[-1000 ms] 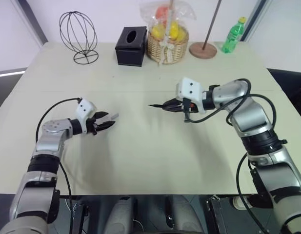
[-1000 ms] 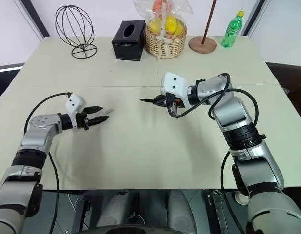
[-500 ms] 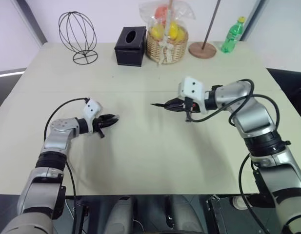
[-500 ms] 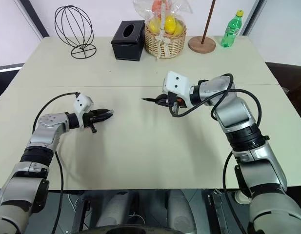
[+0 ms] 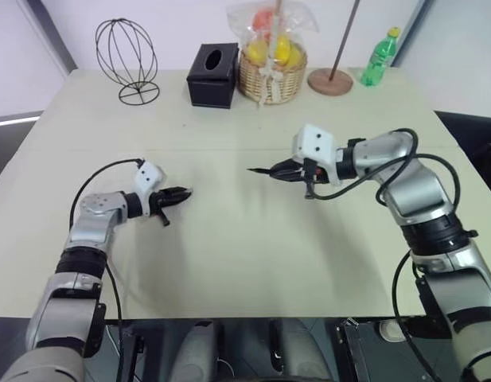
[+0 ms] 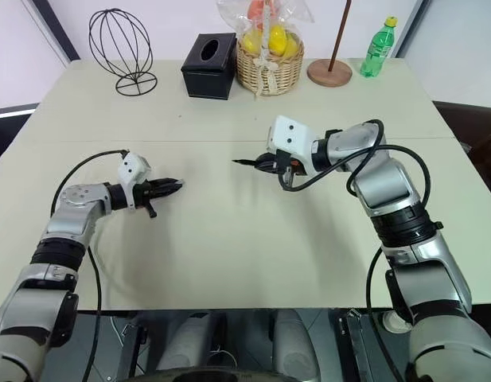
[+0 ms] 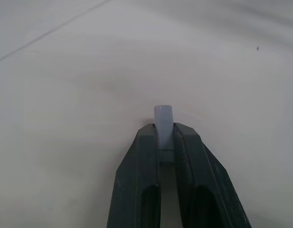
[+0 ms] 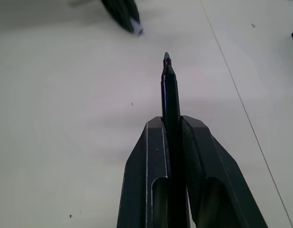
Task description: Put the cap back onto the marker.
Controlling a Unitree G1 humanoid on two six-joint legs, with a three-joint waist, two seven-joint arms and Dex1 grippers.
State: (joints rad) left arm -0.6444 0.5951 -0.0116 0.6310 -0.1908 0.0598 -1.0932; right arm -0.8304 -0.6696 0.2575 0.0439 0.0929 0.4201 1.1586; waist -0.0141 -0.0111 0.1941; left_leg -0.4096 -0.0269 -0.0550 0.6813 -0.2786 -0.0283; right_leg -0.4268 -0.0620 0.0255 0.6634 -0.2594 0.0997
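Note:
The cap (image 7: 163, 118), a tiny grey stub, sticks out from between the fingertips of my left gripper (image 7: 164, 130), which is shut on it. That gripper (image 5: 180, 195) hovers low over the left half of the beige table (image 5: 229, 263), pointing right. My right gripper (image 5: 288, 170) is shut on the marker (image 8: 170, 90), a thin black stick. Its pointed tip (image 5: 253, 169) faces left, toward the cap. A wide gap of bare table separates tip and cap. In the right wrist view the left gripper (image 8: 121, 12) appears far beyond the marker's tip.
Along the table's far edge stand a wire globe ornament (image 5: 127, 60), a black tissue box (image 5: 214, 76), a wrapped fruit basket (image 5: 272, 68), a wooden pole on a round base (image 5: 331, 79) and a green bottle (image 5: 379, 57).
My left gripper, open a second ago with the cap lying just in front of it, has moved right and shut on the cap. The right gripper has kept still with the marker.

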